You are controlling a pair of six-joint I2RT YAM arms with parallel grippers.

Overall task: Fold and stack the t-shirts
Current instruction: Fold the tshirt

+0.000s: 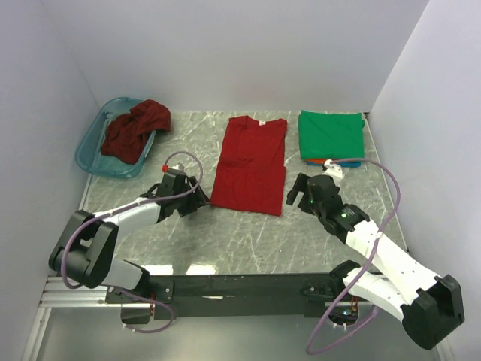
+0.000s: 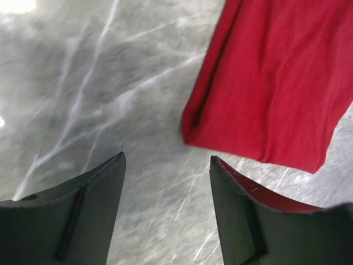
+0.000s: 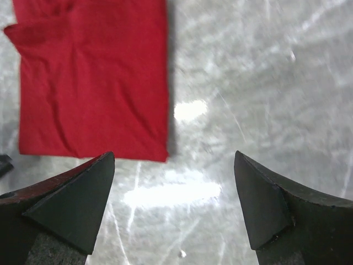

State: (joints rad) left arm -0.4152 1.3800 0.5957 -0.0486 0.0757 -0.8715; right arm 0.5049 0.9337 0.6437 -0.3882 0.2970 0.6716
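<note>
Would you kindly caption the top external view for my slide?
Left gripper and right gripper, both open, flank the folded red t-shirt; green shirt stacked, maroon shirt in basket.

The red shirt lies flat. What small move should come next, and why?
Probably bring the left fingers and right fingers onto the near hem corners and pinch. The red shirt lies as a long strip, sleeves folded in; both pairs stand open just off those corners, holding nothing. Folding the hem toward the collar seems next.
</note>
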